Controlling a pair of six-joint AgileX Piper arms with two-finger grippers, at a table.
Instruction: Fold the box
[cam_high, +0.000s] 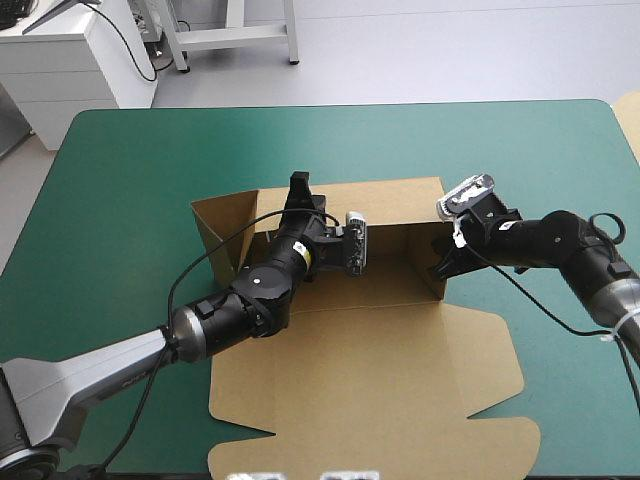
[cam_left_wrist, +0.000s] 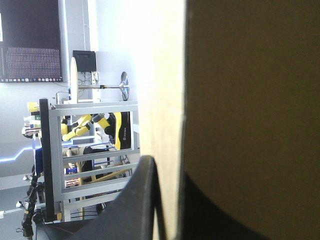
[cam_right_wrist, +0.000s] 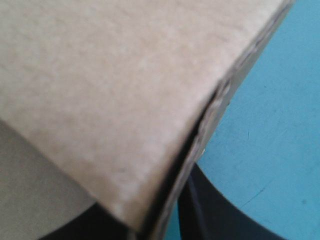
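Flat toward 6 o'clock lies the lid of the brown cut-cardboard box (cam_high: 380, 380), mid-table on the teal-green table cover (cam_high: 110, 180). At 11 o'clock the left black-finned gripper (cam_high: 298, 190) pinches the raised rear wall. At 3 o'clock the right gripper (cam_high: 442, 265) is closing on the side wall. The step in hand looks like wall-raising; the next move likely calls for tucking the corner flaps inward.

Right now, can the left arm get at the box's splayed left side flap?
Probably yes. The flap stands free just beside the left gripper, nothing between them, but that gripper is shut on the box's back wall and must release first.
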